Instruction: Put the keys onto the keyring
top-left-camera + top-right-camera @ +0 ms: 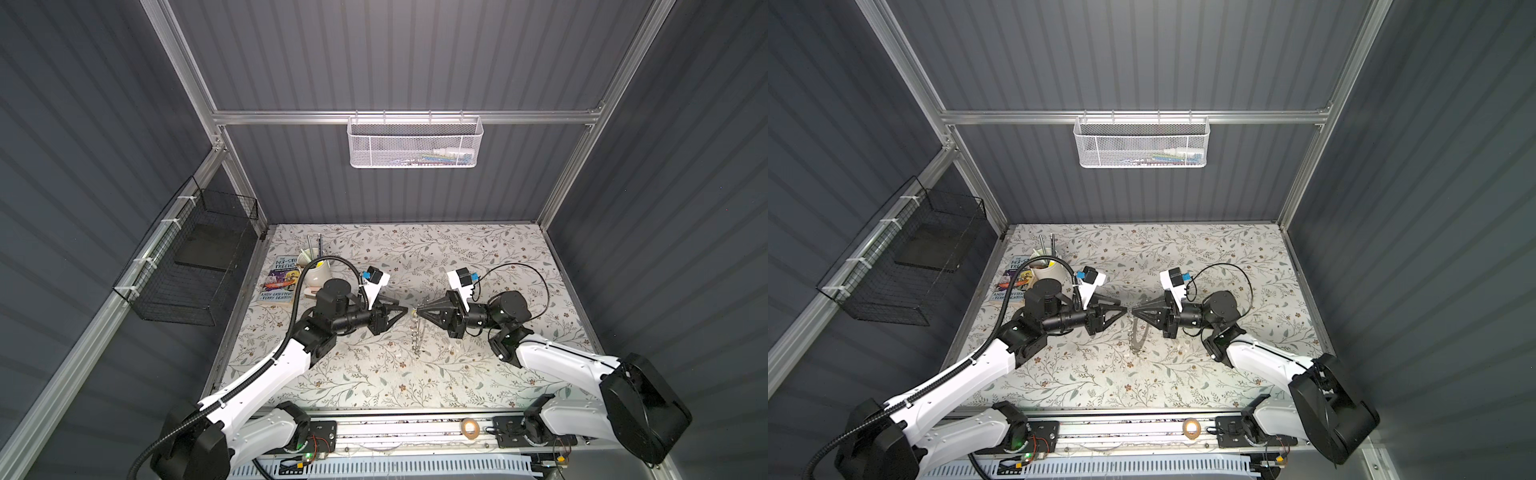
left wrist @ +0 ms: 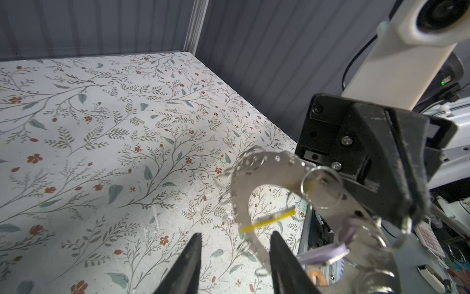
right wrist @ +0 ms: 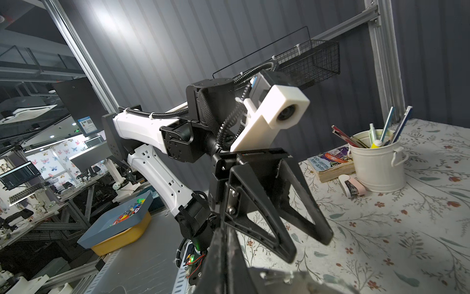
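So that its rim loops face the opposite arm, the keyring (image 2: 241,193) is held upright over the tabletop (image 1: 332,374), clenched in the right jaws. The left jaws are parted and empty just beside it. The keys' yellow tag (image 2: 269,221) and lilac tag (image 2: 324,250) are seen dangling at the ring, apparently already hooked on.

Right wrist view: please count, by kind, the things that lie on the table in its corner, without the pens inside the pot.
Book: 1
White pot: 1
Small pink and white gadget: 1
Total: 3
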{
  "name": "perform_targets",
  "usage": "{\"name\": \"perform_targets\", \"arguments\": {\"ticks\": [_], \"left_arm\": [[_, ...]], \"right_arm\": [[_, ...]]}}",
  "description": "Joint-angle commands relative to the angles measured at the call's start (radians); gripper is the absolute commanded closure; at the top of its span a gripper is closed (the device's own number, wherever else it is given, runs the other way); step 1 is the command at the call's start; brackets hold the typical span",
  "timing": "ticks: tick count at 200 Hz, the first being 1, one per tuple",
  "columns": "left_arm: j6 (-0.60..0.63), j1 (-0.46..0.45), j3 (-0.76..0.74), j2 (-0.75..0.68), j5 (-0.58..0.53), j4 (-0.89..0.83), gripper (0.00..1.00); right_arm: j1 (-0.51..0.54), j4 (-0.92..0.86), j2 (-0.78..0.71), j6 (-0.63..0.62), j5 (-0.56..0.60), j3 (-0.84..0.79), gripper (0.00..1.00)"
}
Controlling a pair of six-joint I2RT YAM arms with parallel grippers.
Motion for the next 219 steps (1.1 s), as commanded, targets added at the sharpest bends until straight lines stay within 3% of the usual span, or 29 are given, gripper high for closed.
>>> {"name": "perform_targets", "arguments": {"ticks": [1,60,98,151,219], "left_arm": [[0.022,0.006,-0.014,-0.055,-0.022,-0.041,0.52],[0.011,0.006,-0.078,-0.126,0.26,0.152,0.48],[-0.032,0.005,-0.062,-0.059,0.347,0.24,0.5],[-0.071,-0.007,-0.062,-0.013,0.332,0.325,0.55],[-0.072,-0.032,-0.052,0.015,0.33,0.332,0.71]], "right_arm": [[-0.01,0.066,-0.005,0.026,-0.023,-0.008,1.0],[-0.018,0.108,0.013,0.066,-0.046,-0.003,1.0],[-0.017,0.111,0.024,0.073,-0.049,0.001,1.0],[-0.018,0.133,0.041,0.087,-0.047,0.005,1.0],[-0.017,0.14,0.052,0.092,-0.044,0.003,1.0]]}}
